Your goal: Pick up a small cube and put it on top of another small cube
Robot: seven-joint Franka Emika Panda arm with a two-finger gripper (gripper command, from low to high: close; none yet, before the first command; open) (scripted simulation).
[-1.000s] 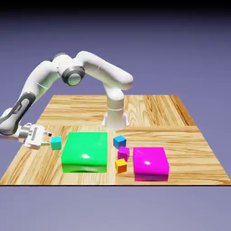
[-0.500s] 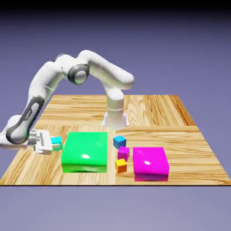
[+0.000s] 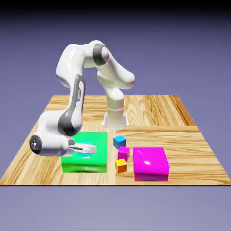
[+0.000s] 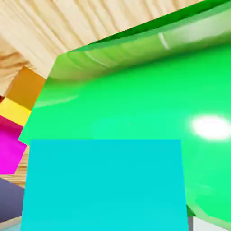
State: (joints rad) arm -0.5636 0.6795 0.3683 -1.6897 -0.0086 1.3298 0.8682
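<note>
One cyan cube (image 4: 106,185) between end effector's (image 3: 89,149) fingertips.

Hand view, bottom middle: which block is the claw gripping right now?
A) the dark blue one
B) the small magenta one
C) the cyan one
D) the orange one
C: the cyan block fills the space between the claw's fingertips, large in front of the green block.
</note>
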